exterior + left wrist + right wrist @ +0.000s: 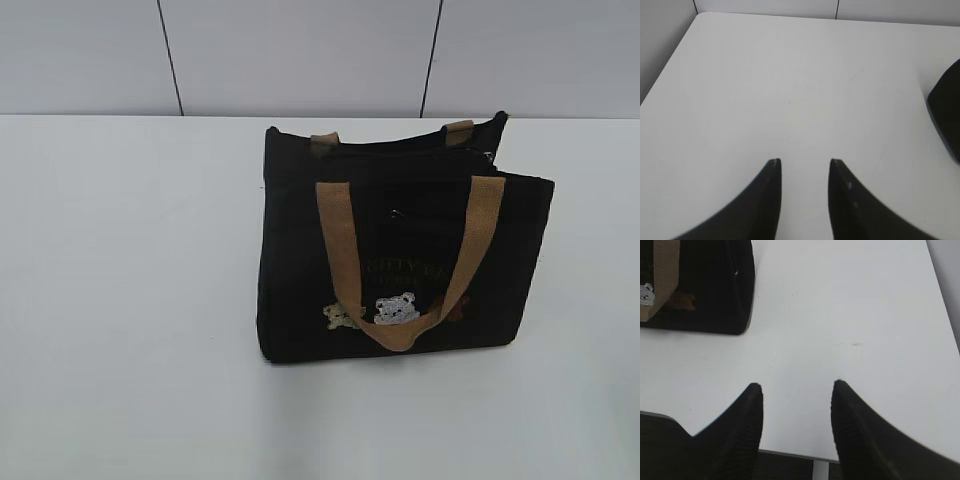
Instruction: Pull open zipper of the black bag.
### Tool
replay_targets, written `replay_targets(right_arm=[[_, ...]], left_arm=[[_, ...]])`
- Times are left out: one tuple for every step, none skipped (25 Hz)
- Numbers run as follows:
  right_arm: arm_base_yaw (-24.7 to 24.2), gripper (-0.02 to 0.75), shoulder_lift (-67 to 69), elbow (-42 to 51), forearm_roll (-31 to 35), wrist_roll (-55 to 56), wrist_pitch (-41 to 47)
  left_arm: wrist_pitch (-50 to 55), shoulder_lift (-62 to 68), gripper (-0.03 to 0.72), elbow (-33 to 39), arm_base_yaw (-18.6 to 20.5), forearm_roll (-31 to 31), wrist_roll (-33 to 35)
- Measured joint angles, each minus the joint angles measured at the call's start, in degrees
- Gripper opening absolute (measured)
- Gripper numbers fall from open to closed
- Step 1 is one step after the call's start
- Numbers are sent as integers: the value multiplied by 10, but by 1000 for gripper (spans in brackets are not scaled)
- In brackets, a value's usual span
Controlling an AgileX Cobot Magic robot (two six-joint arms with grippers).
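Note:
The black bag stands upright in the middle of the white table. Its tan handles hang down the front over the bear patches. The zipper runs along the dark top and is hard to make out; a small pale glint shows at its right end. Neither gripper appears in the exterior view. My left gripper is open over bare table, with a corner of the bag far to its right. My right gripper is open too, with the bag up and to its left.
A grey panelled wall stands behind the table. The table's near edge lies just under my right gripper's fingers. The table's far left corner shows in the left wrist view.

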Motion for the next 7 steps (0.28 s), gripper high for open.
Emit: replay_targets(right_arm=[[0,344,0,0,1,0,0],[0,344,0,0,1,0,0],[0,344,0,0,1,0,0],[0,344,0,0,1,0,0],[0,344,0,0,1,0,0],[0,343,0,0,1,0,0],[0,344,0,0,1,0,0]], left_arm=[[0,0,243,0,0,0,0],[0,0,243,0,0,0,0],[0,0,243,0,0,0,0],[0,0,242,0,0,0,0],[0,0,242,0,0,0,0],[0,0,242,0,0,0,0],[0,0,242,0,0,0,0]])
